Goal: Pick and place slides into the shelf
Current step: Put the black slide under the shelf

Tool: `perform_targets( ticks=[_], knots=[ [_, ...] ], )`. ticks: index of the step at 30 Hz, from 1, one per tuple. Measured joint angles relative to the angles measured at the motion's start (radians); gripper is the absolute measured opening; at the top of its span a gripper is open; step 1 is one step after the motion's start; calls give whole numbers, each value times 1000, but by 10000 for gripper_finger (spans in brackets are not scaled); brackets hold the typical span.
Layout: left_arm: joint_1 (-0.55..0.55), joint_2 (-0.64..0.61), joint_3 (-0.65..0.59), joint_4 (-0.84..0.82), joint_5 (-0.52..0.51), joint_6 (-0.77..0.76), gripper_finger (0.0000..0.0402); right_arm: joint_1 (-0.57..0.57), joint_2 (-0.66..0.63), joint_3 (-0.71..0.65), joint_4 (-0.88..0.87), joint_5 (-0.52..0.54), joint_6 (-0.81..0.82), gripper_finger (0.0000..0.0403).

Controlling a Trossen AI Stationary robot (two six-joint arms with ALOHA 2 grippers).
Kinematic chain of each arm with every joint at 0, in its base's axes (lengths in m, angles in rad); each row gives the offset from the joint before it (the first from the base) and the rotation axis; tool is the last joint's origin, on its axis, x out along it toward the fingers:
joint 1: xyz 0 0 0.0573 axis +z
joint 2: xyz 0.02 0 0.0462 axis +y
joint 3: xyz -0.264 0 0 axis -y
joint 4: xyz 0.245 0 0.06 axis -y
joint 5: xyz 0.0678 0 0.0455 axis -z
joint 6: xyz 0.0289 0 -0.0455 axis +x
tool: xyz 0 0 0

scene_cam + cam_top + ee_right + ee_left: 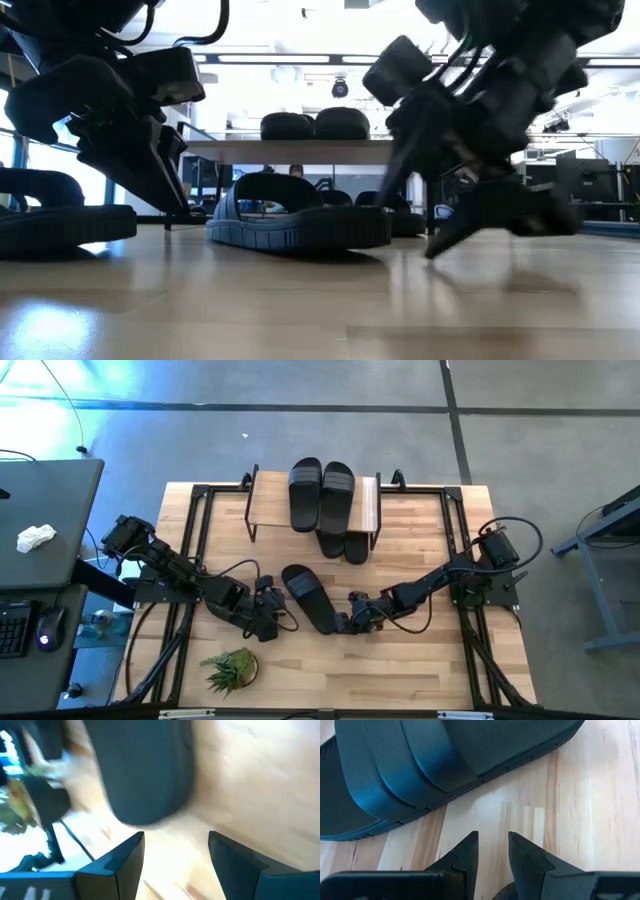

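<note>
Black and matte, a lone slip-on slide with an oval sole and one wide strap (308, 598) lies flat on the light wooden desk (420, 660), near its middle, angled between the two arms. The left tool (272, 612) sits low over the desk just beside the slide's strap side, not touching it; in the left wrist view its two dark fingers (465, 854) stand close together with only a narrow gap, holding nothing, and the slide's ribbed sole edge lies just ahead of them. The right tool (356, 615) is at the slide's end nearest the desk's front edge; the right wrist view shows its fingers (125, 857) spread wide apart with the rounded end of the slide just beyond them, apart from both, and this view is blurred. At the far side of the desk stands the small low shelf with a pale wood plank top and thin black metal frame (368, 505). Two more black slides (321, 492) rest side by side on its top plank, and further black slides (343, 545) poke out from beneath it onto the desk. A small green potted plant (231, 668) stands near the front edge on the left arm's side.
</note>
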Motion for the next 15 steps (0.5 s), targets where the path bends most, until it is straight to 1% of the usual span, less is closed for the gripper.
perform_targets(
  ticks=[2,6,9,12,15],
  knots=[
    [0,0,0,0,0,1,92,12,-18,0,-35,-14,5,211],
    [0,0,0,-8,0,1,92,29,-98,0,-142,-14,-12,211],
    [0,0,0,-12,-14,8,92,32,-173,0,-203,-12,-90,211],
    [0,0,0,-15,-44,9,92,32,-245,0,-249,12,-302,202],
    [1,0,0,-15,-59,20,92,45,-298,0,-296,96,-624,173]
  ],
)
